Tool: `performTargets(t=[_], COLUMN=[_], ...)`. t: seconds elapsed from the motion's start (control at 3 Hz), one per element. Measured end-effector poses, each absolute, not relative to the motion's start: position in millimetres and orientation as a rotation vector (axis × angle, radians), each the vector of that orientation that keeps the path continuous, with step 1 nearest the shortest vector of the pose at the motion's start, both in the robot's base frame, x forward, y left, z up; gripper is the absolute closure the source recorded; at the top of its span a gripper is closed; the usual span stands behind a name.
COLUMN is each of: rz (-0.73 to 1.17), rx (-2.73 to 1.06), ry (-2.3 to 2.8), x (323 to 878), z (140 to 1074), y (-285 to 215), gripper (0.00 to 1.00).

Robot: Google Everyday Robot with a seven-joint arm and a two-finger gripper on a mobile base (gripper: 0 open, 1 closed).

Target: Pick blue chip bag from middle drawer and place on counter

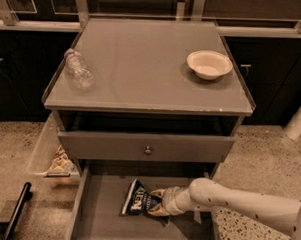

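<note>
The blue chip bag (136, 198) lies on the floor of the open middle drawer (101, 215), left of centre. My gripper (156, 203) reaches in from the right on a white arm (237, 201). Its yellowish fingers (158, 193) are closed on the bag's right end, one above and one below it. The bag still rests low in the drawer. The grey counter (143, 66) is above, with a white bowl (209, 64) at its back right.
A clear plastic bottle (78, 71) lies on the counter's left side. The drawer front with a round knob (147, 150) sticks out above the open drawer. A pale snack packet (61, 161) sits in a clear side bin at the left. A dark bar (16, 211) stands at bottom left.
</note>
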State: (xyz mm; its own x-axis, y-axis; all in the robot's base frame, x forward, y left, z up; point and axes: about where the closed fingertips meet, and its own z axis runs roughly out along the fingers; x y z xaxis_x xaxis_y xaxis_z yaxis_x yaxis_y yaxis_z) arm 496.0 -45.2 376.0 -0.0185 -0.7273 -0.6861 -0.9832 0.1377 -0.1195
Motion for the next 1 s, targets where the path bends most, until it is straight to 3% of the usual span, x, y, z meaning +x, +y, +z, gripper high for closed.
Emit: performTargets(t=[0.33,1.0], rz=[0.565,0.564], rx=[-1.631,-1.63], ry=[1.771,1.691], x=[492.3,478.9], z=[386.5,444.1], y=[-45.2,-56.9], gripper=[1.0,1.0])
